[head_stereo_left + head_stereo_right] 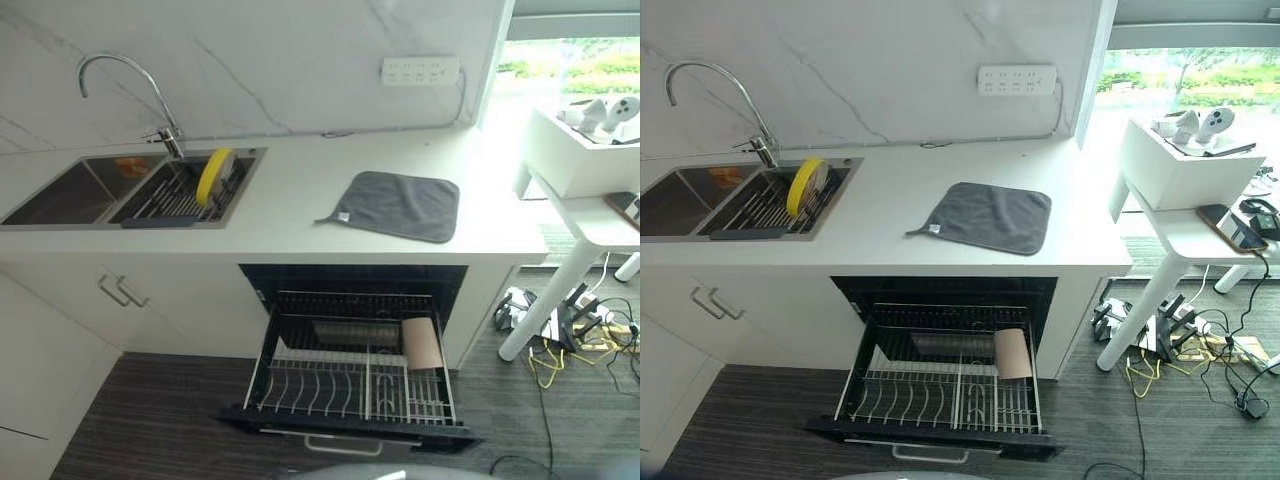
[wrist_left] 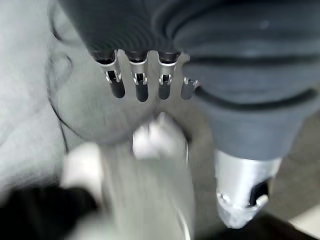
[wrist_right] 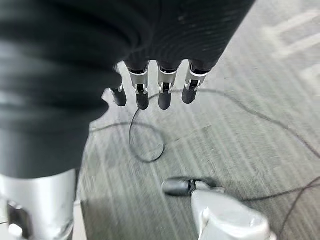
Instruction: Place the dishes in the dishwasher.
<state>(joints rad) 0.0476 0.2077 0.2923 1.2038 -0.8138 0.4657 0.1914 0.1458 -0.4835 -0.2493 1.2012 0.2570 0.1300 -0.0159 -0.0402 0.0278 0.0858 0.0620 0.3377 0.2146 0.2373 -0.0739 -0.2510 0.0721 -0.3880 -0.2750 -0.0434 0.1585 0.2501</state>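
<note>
**Yellow plate in the sink rack, dishwasher drawer pulled out**

While our head views take in the whole kitchen, our wrist views look down along each hand at the grey wood-grain floor. Our left hand hangs with its fingers straight and released, holding nothing; our right hand hangs the same way, fingers relaxed and empty.

From the head views we see a yellow plate standing on edge in a dark wire rack set in the right basin of the steel double sink. We make out something orange in the far corner of the left basin, too small to name. A curved chrome faucet rises behind the sink.

Below the white counter, the dishwasher drawer stands pulled out, its wire basket of thin metal tines exposed. A tan cup sits in the right part of the basket, and a shallow dark tray lies toward its back.

On the counter, well apart from the sink, lies a soft grey cloth, roughly square. A white socket strip is fixed to the marble-patterned wall. Off to our right stands a white side table carrying a white box and a phone.
</note>
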